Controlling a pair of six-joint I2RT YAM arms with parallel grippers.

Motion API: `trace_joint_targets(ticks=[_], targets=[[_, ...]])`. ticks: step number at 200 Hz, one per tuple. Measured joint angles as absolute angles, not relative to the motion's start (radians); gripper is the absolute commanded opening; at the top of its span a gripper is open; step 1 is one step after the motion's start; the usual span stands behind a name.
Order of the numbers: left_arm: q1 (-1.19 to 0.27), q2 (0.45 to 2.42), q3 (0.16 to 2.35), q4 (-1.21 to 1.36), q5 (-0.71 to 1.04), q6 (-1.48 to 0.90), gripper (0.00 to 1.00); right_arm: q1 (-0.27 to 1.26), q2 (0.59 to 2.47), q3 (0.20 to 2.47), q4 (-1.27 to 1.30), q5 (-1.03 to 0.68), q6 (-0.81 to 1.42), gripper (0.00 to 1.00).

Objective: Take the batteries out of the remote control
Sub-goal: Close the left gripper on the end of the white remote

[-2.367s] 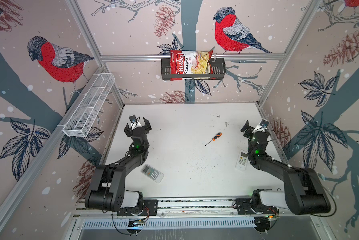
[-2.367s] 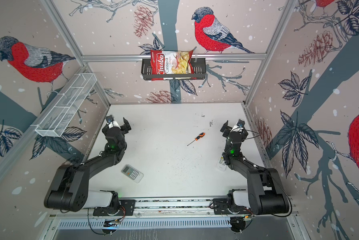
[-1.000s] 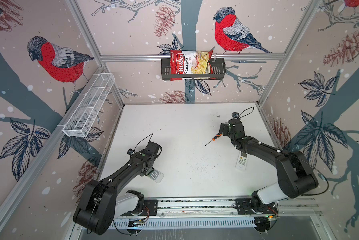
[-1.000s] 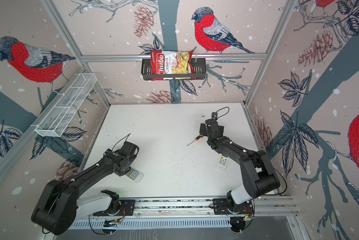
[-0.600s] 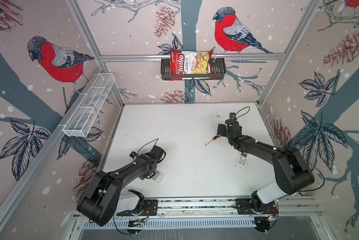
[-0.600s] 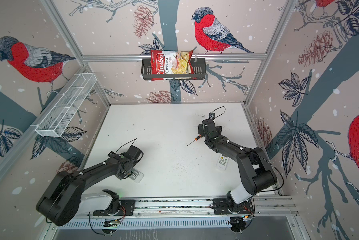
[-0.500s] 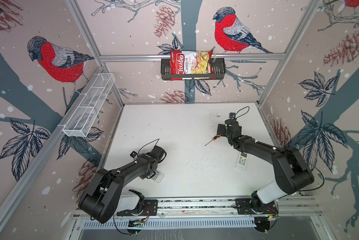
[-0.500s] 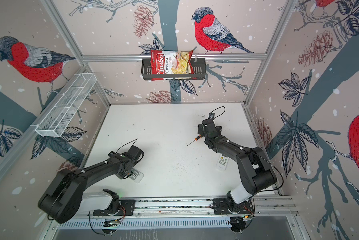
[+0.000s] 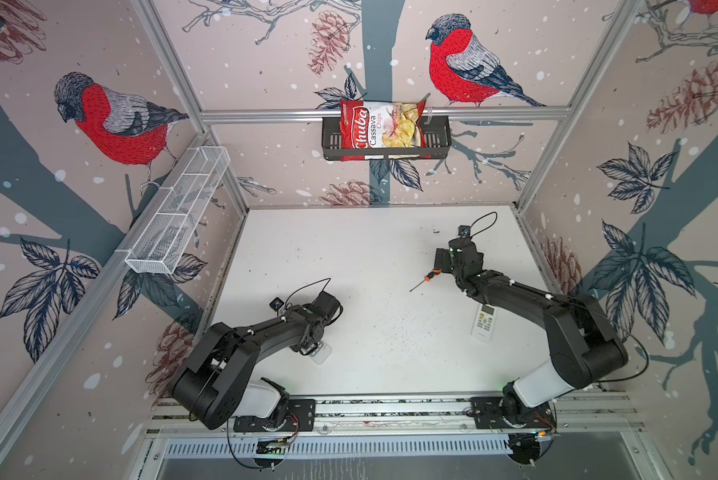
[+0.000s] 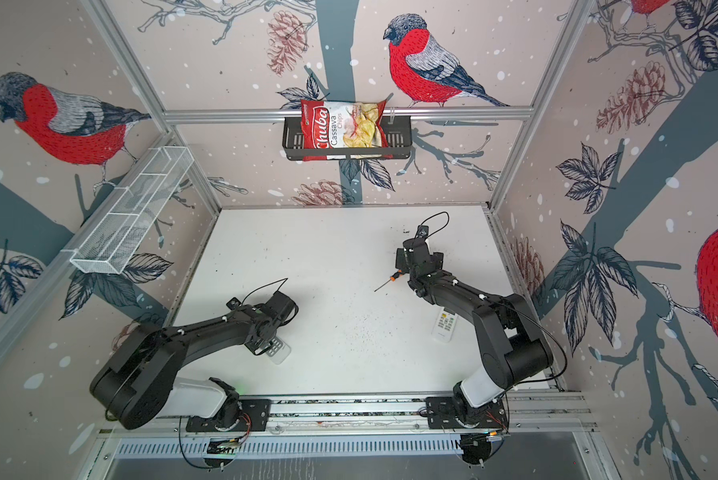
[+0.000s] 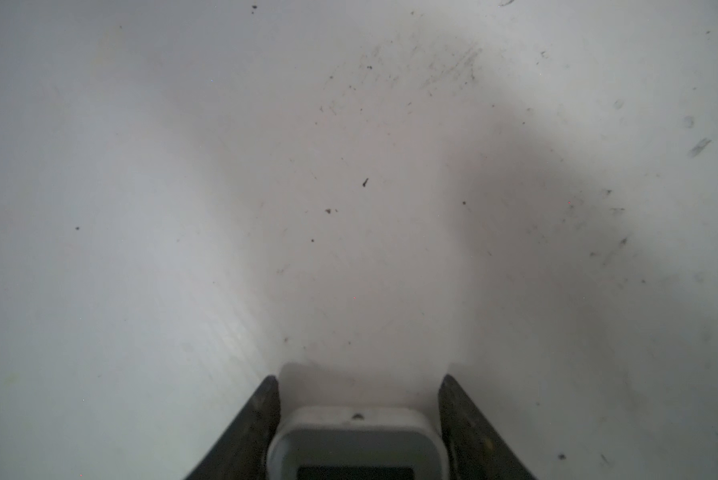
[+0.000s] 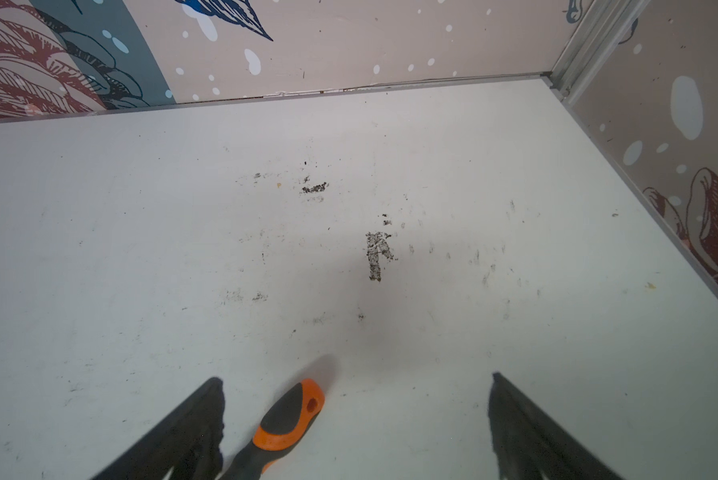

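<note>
White, scuffed table (image 9: 369,241) inside bird-wallpaper walls (image 9: 265,62). A cassava chips bag (image 9: 380,129) sits in a black wall basket (image 9: 436,139), and a white wire basket (image 9: 178,212) hangs on the left wall. My left end effector (image 11: 357,378) sits at the near-left remote (image 11: 355,440), fingers (image 11: 261,415) flanking its display end, right against both sides. Can't tell if they actually pinch it. My right end effector (image 12: 355,377) is spread wide, over the table. The orange-and-black screwdriver (image 12: 290,419) has its handle below the fingers, nearer to one than the other. Second remote (image 9: 484,322) lies buttons-up, partly under my right forearm. Batteries hidden: both remotes are face up.
</note>
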State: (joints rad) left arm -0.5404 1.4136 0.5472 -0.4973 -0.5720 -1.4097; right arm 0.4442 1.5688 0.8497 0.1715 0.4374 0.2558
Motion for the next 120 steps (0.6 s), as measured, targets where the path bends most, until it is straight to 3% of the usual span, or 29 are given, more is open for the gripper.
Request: trace_joint_targets(ticks=[70,120], targets=[[-0.545,1.578,0.742,-0.474,-0.505,-1.408,0.43,0.445,1.578,0.857,0.165,0.438,0.238,0.98],[-0.548,1.71,0.95,-0.445,-0.428,-1.342,0.51,0.42,1.589,0.859,0.163,0.402,0.239,0.99]])
